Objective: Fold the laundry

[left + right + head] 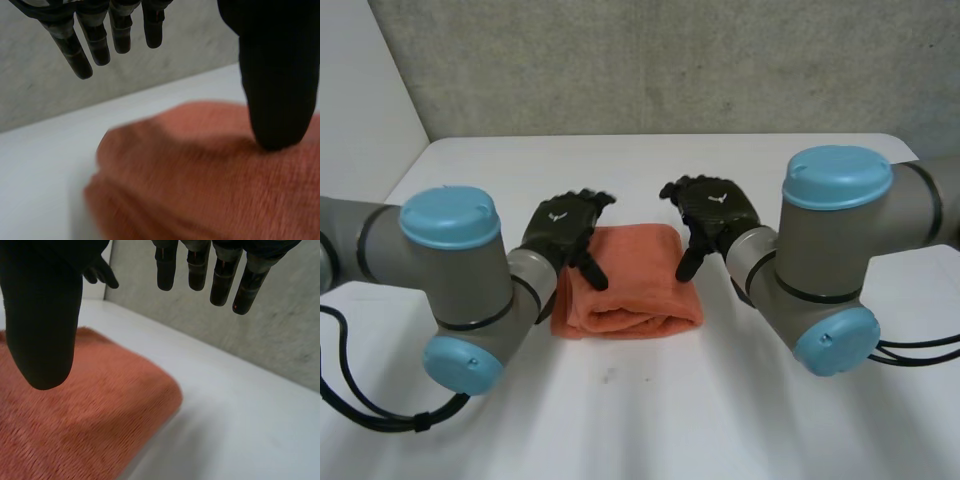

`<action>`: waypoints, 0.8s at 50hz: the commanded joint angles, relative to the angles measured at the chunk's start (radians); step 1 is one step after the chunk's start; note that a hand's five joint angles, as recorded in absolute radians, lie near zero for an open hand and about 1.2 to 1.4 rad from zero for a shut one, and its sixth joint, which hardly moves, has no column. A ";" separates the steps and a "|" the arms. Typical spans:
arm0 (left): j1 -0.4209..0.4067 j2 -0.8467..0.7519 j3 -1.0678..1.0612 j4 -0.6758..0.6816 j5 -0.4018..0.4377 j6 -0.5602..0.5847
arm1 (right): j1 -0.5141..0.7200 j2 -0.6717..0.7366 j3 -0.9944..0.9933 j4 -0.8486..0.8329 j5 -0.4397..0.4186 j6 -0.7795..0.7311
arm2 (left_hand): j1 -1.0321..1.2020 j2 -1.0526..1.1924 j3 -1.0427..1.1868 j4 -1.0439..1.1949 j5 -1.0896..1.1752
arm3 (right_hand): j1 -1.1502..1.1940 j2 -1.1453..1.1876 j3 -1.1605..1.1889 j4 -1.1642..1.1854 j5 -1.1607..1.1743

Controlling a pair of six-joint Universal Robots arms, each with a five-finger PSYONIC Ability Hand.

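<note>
A folded orange towel (630,280) lies on the white table (640,400), between my two hands. My left hand (560,228) hovers over the towel's left edge, fingers straight, thumb pointing down toward the cloth. In the left wrist view the towel (215,175) lies under the thumb (277,75), and the fingers (95,35) stand apart above it, holding nothing. My right hand (715,212) hovers at the towel's right edge, open as well. In the right wrist view its thumb (45,315) hangs above the towel (75,420), with the fingers (220,270) spread and empty.
A grey wall (650,60) stands behind the table's far edge. Bare white tabletop (240,430) stretches beside the towel and in front of it. Both forearms with light-blue caps (450,215) flank the towel.
</note>
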 commanded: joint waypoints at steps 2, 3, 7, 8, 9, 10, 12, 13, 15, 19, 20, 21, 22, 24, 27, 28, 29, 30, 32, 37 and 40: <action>0.011 -0.028 -0.038 -0.005 -0.085 0.091 | 0.012 0.112 -0.098 0.071 -0.048 -0.012 | 0.027 0.020 0.006 0.016 -0.003 | -0.032 -0.049 -0.039 -0.057 -0.062; 0.014 -0.028 -0.057 -0.005 -0.085 0.126 | 0.012 0.134 -0.120 0.077 -0.054 -0.018 | 0.024 0.017 0.003 0.013 -0.006 | -0.032 -0.049 -0.039 -0.057 -0.062; 0.017 -0.027 -0.101 0.001 -0.085 0.223 | 0.016 0.184 -0.155 0.104 -0.051 -0.054 | 0.015 0.008 -0.006 0.004 -0.014 | -0.032 -0.049 -0.039 -0.057 -0.062; 0.018 -0.027 -0.114 0.006 -0.085 0.260 | 0.019 0.190 -0.161 0.110 -0.051 -0.066 | 0.006 0.000 -0.015 -0.004 -0.023 | -0.032 -0.049 -0.039 -0.057 -0.062; 0.018 -0.027 -0.119 0.010 -0.085 0.277 | 0.022 0.199 -0.167 0.117 -0.048 -0.080 | 0.003 -0.003 -0.018 -0.007 -0.026 | -0.032 -0.049 -0.039 -0.057 -0.062; 0.018 -0.027 -0.124 0.010 -0.085 0.292 | 0.025 0.205 -0.174 0.120 -0.046 -0.095 | 0.003 -0.003 -0.018 -0.007 -0.026 | -0.032 -0.049 -0.039 -0.057 -0.062; 0.017 -0.027 -0.133 0.013 -0.084 0.329 | 0.027 0.222 -0.186 0.127 -0.038 -0.135 | 0.000 -0.006 -0.021 -0.010 -0.029 | -0.032 -0.049 -0.039 -0.057 -0.062; 0.017 -0.027 -0.133 0.013 -0.084 0.338 | 0.027 0.225 -0.187 0.129 -0.034 -0.146 | -0.003 -0.009 -0.024 -0.013 -0.032 | -0.032 -0.049 -0.039 -0.057 -0.062; 0.017 -0.024 -0.136 0.013 -0.084 0.347 | 0.027 0.231 -0.189 0.133 -0.019 -0.169 | -0.006 -0.012 -0.027 -0.016 -0.035 | -0.032 -0.049 -0.039 -0.057 -0.062; 0.014 0.001 -0.136 0.013 -0.081 0.349 | 0.027 0.228 -0.194 0.152 -0.005 -0.181 | -0.006 -0.012 -0.027 -0.016 -0.035 | -0.032 -0.049 -0.039 -0.057 -0.062; 0.011 0.020 -0.134 0.013 -0.081 0.349 | 0.027 0.224 -0.194 0.155 -0.003 -0.183 | -0.006 -0.012 -0.027 -0.016 -0.035 | -0.032 -0.049 -0.039 -0.057 -0.062; 0.009 0.034 -0.136 0.013 -0.081 0.348 | 0.027 0.221 -0.195 0.158 -0.005 -0.183 | -0.006 -0.012 -0.027 -0.016 -0.035 | -0.032 -0.049 -0.039 -0.057 -0.062; 0.007 0.050 -0.134 0.013 -0.081 0.348 | 0.025 0.218 -0.198 0.161 -0.003 -0.183 | -0.006 -0.012 -0.027 -0.016 -0.035 | -0.032 -0.049 -0.039 -0.057 -0.062; 0.004 0.100 -0.133 0.012 -0.081 0.346 | 0.025 0.214 -0.203 0.163 -0.002 -0.181 | -0.009 -0.015 -0.030 -0.019 -0.038 | -0.032 -0.049 -0.039 -0.057 -0.062; 0.003 0.166 -0.127 0.012 -0.081 0.343 | 0.021 0.086 -0.198 0.152 0.003 -0.163 | -0.015 -0.021 -0.035 -0.025 -0.044 | -0.032 -0.049 -0.039 -0.057 -0.062; 0.007 0.215 -0.119 0.012 -0.082 0.338 | 0.021 0.057 -0.195 0.149 0.006 -0.157 | -0.015 -0.021 -0.035 -0.025 -0.044 | -0.032 -0.049 -0.039 -0.057 -0.062; 0.010 0.238 -0.117 0.010 -0.082 0.335 | 0.019 0.029 -0.194 0.146 0.014 -0.147 | -0.015 -0.021 -0.035 -0.025 -0.044 | -0.032 -0.049 -0.039 -0.057 -0.062; 0.015 0.261 -0.113 0.010 -0.084 0.329 | 0.018 0.000 -0.192 0.143 0.023 -0.137 | -0.015 -0.021 -0.035 -0.025 -0.044 | -0.032 -0.049 -0.039 -0.057 -0.062; 0.018 0.321 -0.092 0.004 -0.085 0.302 | 0.004 -0.077 -0.186 0.127 0.066 -0.103 | -0.012 -0.018 -0.033 -0.022 -0.041 | -0.032 -0.049 -0.039 -0.057 -0.062; 0.053 0.424 -0.035 -0.045 -0.081 0.239 | -0.056 -0.230 -0.142 0.104 0.166 -0.089 | -0.006 -0.012 -0.027 -0.016 -0.035 | -0.032 -0.049 -0.039 -0.057 -0.062; 0.136 0.508 0.022 -0.183 -0.064 0.180 | -0.103 -0.331 -0.094 0.103 0.189 -0.088 | -0.003 -0.009 -0.024 -0.013 -0.032 | -0.032 -0.049 -0.039 -0.057 -0.062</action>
